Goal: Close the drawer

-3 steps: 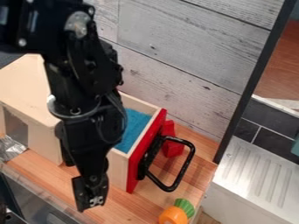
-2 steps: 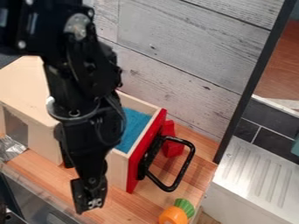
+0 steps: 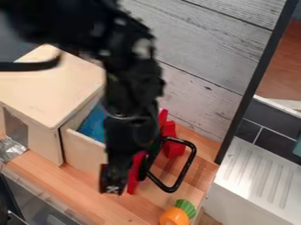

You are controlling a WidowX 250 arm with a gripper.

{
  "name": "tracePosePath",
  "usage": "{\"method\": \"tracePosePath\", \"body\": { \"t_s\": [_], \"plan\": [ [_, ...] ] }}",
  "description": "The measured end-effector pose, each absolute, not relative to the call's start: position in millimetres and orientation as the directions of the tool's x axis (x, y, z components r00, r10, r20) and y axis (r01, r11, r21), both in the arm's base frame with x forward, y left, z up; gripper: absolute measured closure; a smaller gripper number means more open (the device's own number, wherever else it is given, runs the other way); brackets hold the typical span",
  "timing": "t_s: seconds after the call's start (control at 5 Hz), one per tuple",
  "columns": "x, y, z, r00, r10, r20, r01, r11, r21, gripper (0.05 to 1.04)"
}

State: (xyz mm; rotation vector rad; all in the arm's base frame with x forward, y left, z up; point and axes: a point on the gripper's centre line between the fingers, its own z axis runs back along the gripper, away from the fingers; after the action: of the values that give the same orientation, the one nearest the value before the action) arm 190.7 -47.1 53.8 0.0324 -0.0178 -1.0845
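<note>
Hanging near the red front (image 3: 136,173) of the drawer (image 3: 83,151), the gripper (image 3: 111,188) may be released or clenched; I cannot tell which. The drawer juts open from the box (image 3: 53,92).

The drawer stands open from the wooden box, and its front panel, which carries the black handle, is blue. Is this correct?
Not quite: the front panel is red, as the camera view shows; the blue is inside the drawer. The rest is right: the drawer stands open from the wooden box, and the panel carries the black handle.
</note>
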Motion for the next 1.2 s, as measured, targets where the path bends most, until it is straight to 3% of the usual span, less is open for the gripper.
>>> {"method": "tracePosePath", "body": {
  "t_s": [0.2, 0.4, 0.8, 1.0, 1.2],
  "plan": [
    [213, -60, 47, 0.306, -0.952, 0.015, 0.947, 0.306, 0.096, 0.082],
    [225, -74, 43, 0.247, -0.968, 0.039, 0.961, 0.250, 0.122, 0.082],
    [238, -103, 52, 0.212, -0.965, 0.154, 0.963, 0.233, 0.134, 0.082],
    [249, -108, 51, 0.229, -0.959, 0.165, 0.957, 0.253, 0.142, 0.082],
    [259, -111, 33, 0.229, -0.962, 0.147, 0.962, 0.247, 0.120, 0.082]
  ]
}}
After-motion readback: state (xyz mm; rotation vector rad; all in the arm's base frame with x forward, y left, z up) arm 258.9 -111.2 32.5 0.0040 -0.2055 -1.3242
